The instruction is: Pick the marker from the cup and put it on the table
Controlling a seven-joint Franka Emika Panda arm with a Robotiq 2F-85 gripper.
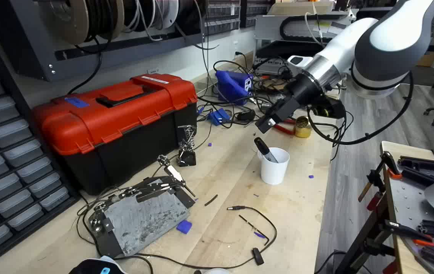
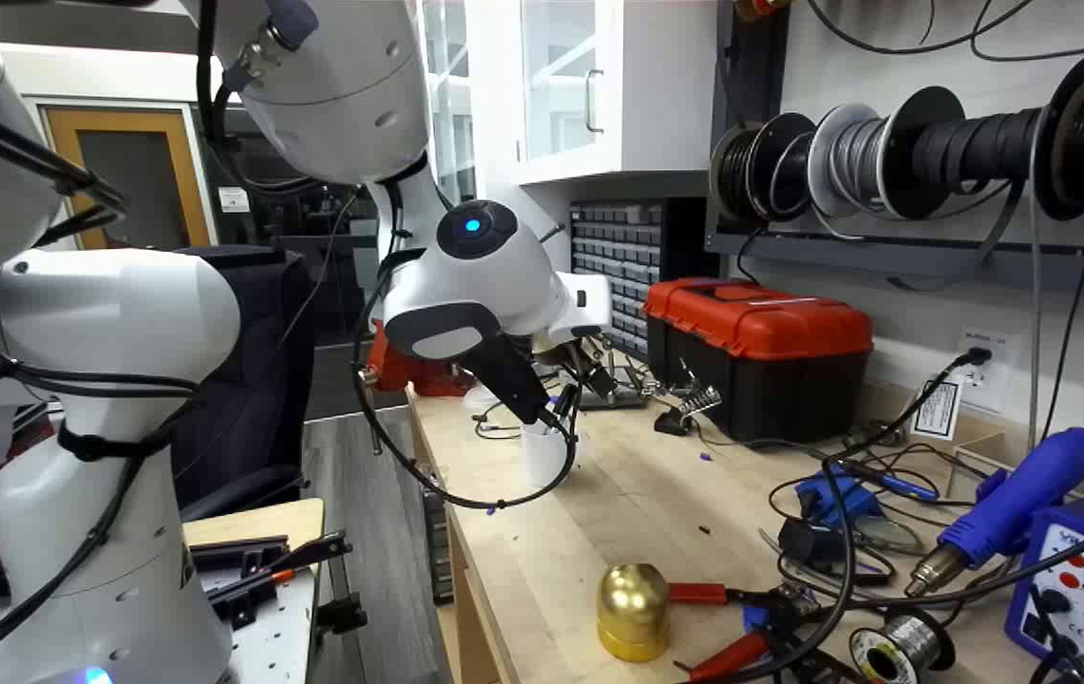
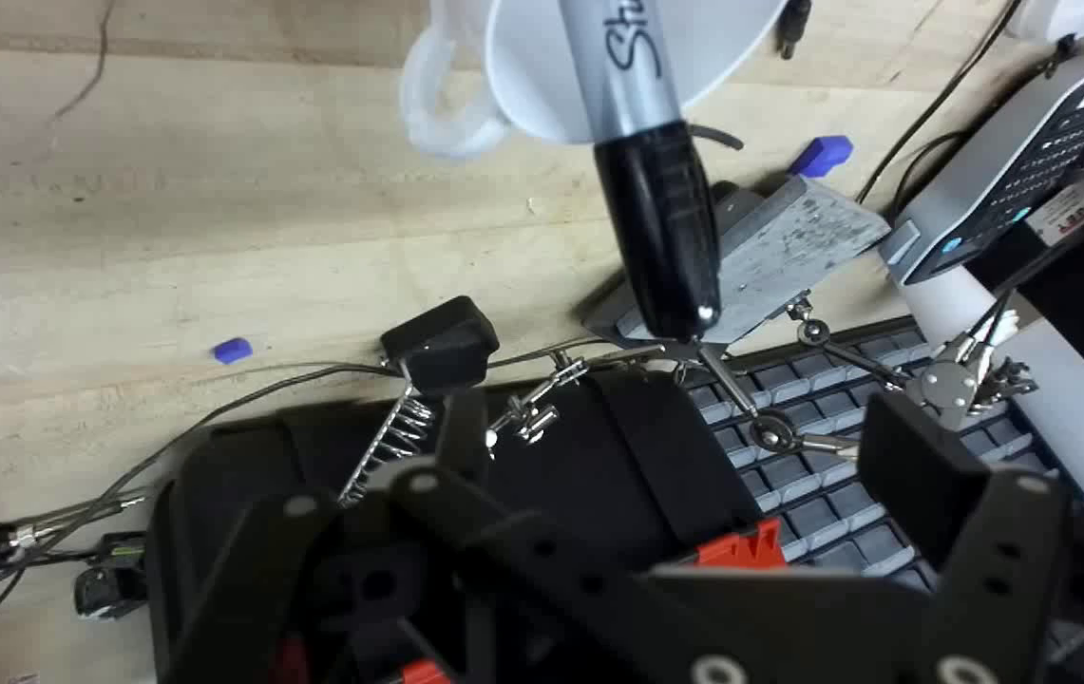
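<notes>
Script lettering on the black-capped marker (image 3: 654,190) reads only in the wrist view; a spool of solder (image 2: 907,646) appears only in an exterior view. The Franka Panda arm (image 1: 348,40) slants down over the wooden desk (image 1: 296,228), its gripper (image 3: 684,437) near the marker's cap (image 1: 262,146) but apart from it, 2 fingers (image 3: 917,470) spread wide and holding nothing. The marker stands in the white mug (image 1: 274,173), cap end up, its long axis tilted toward the red toolbox (image 1: 125,121).

Free table (image 1: 300,213) around cup (image 1: 274,172) (marker (image 1: 266,151) jutting out), toolbox (image 1: 125,127) apart
</notes>
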